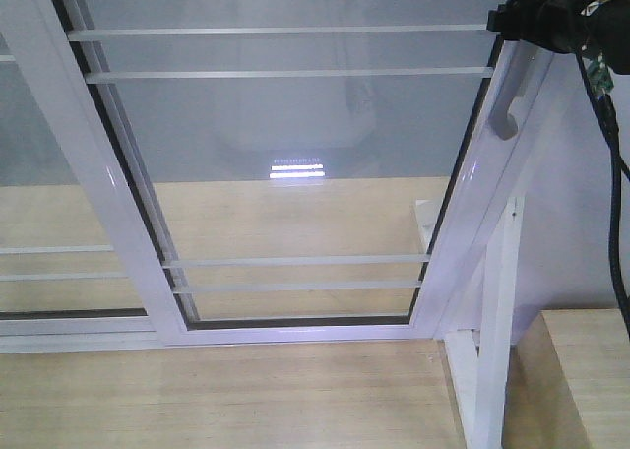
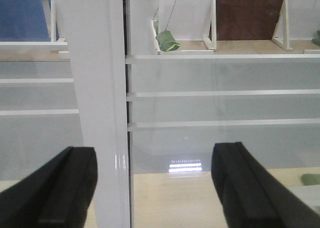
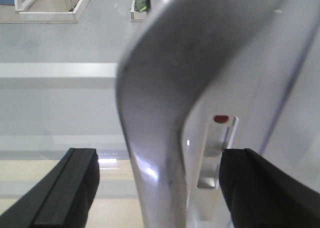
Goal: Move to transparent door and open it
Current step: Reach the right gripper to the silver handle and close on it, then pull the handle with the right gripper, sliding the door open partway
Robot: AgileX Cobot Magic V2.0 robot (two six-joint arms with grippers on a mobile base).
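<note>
Right claw (image 3: 162, 188) released astride handle (image 3: 165, 78) of transparent door (image 1: 295, 134), left claw (image 2: 152, 188) released clear of frame (image 2: 97, 88)

Clear smooth glass of the transparent door (image 1: 295, 144), glossy white painted metal frame (image 1: 463, 232), thin white bars (image 1: 285, 73), grey metal handle (image 3: 160, 88) with dull satin sheen, pale wood-grain floor (image 1: 226, 390), matt black fingers (image 2: 250, 193) of the left pincer (image 2: 152, 188)

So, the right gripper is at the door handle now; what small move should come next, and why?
Probably close the right gripper on the grey handle. Its fingers stand open on either side of the bar without visibly touching it, so the transparent door cannot yet be pulled.
</note>
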